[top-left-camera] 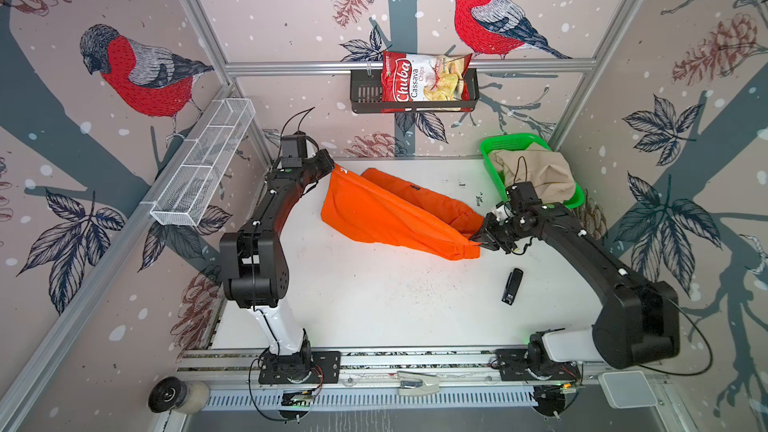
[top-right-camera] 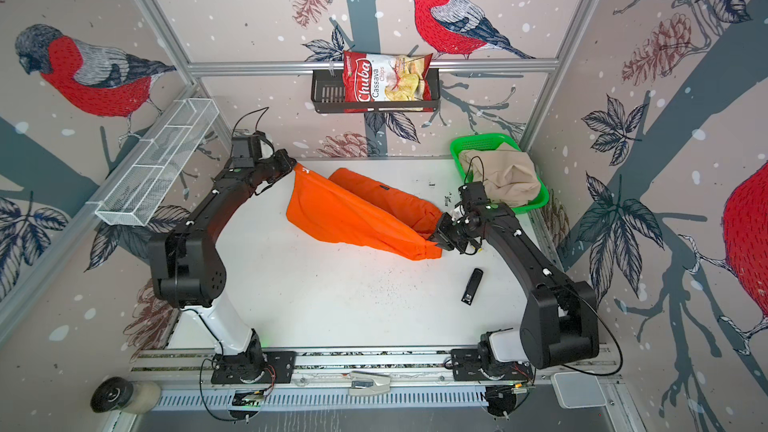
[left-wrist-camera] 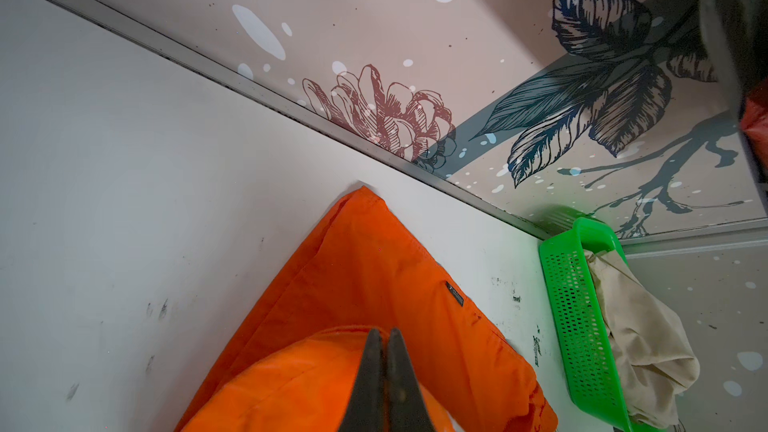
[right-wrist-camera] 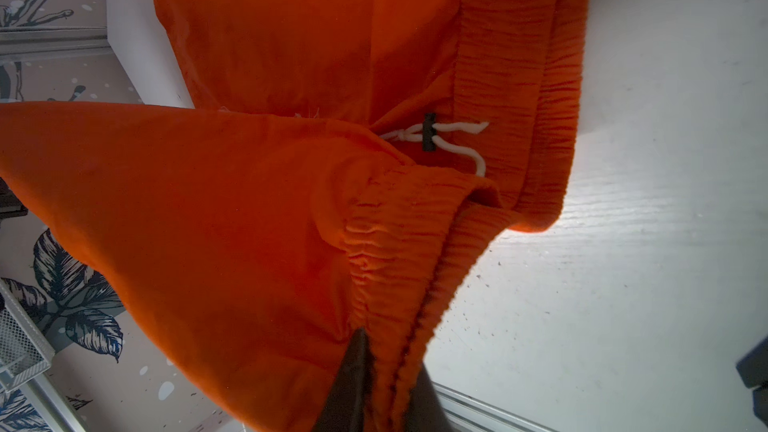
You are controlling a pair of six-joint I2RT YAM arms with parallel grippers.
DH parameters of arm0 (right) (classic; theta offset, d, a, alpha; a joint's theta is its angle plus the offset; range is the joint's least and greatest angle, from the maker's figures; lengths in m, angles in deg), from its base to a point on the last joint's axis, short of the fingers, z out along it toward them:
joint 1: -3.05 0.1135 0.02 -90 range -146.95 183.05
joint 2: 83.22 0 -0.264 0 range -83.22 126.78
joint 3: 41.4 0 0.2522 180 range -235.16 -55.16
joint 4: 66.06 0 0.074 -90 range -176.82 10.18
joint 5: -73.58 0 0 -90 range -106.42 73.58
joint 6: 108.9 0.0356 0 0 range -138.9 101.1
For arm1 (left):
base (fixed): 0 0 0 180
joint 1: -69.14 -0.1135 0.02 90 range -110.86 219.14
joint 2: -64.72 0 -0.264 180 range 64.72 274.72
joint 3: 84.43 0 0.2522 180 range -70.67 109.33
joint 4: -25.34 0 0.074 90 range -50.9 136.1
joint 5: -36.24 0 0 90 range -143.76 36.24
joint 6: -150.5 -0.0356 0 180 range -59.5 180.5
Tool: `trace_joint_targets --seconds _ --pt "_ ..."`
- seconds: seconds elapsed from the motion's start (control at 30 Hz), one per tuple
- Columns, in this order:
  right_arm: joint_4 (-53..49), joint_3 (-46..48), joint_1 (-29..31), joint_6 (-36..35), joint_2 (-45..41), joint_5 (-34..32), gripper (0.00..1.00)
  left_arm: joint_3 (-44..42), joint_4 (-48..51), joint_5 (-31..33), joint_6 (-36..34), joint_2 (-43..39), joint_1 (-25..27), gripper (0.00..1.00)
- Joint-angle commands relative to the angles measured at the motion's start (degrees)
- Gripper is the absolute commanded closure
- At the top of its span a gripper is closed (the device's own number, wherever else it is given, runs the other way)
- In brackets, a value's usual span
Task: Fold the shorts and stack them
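The orange shorts [top-left-camera: 374, 209] [top-right-camera: 345, 218] hang partly lifted and stretched between both grippers above the white table. My left gripper [top-left-camera: 333, 167] [top-right-camera: 296, 166] is at the back left, shut on a corner of the orange cloth. In the left wrist view its jaws [left-wrist-camera: 384, 336] pinch the cloth [left-wrist-camera: 374, 268]. My right gripper [top-left-camera: 478, 241] [top-right-camera: 436, 243] holds the gathered elastic waist [right-wrist-camera: 386, 284], near the white drawstring [right-wrist-camera: 453, 135]. The beige shorts [top-left-camera: 540, 174] [top-right-camera: 507, 178] [left-wrist-camera: 640, 326] lie crumpled in the green basket [top-left-camera: 498, 145] [top-right-camera: 469, 145].
A small black stapler-like object [top-left-camera: 512, 286] [top-right-camera: 472, 286] lies on the table near the right arm. A chips bag [top-left-camera: 424, 78] sits in a black wall basket. A white wire shelf [top-left-camera: 203, 164] hangs on the left wall. The green basket stands in the back right corner.
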Motion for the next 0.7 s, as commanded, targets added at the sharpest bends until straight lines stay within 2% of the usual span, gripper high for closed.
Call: trace_joint_targets --seconds 0.0,0.2,0.67 --pt "-2.3 -0.6 -0.5 -2.5 1.5 -1.2 0.83 2.1 -5.5 1.6 0.3 2.5 0.4 1.00" --pt "-1.1 -1.7 -1.9 -3.4 4.6 -1.1 0.82 4.9 -7.2 0.3 1.9 8.1 1.6 1.00" --pt "2.5 -4.4 -4.5 -5.1 13.1 0.3 0.82 11.8 -8.6 2.3 2.8 19.4 5.4 1.00"
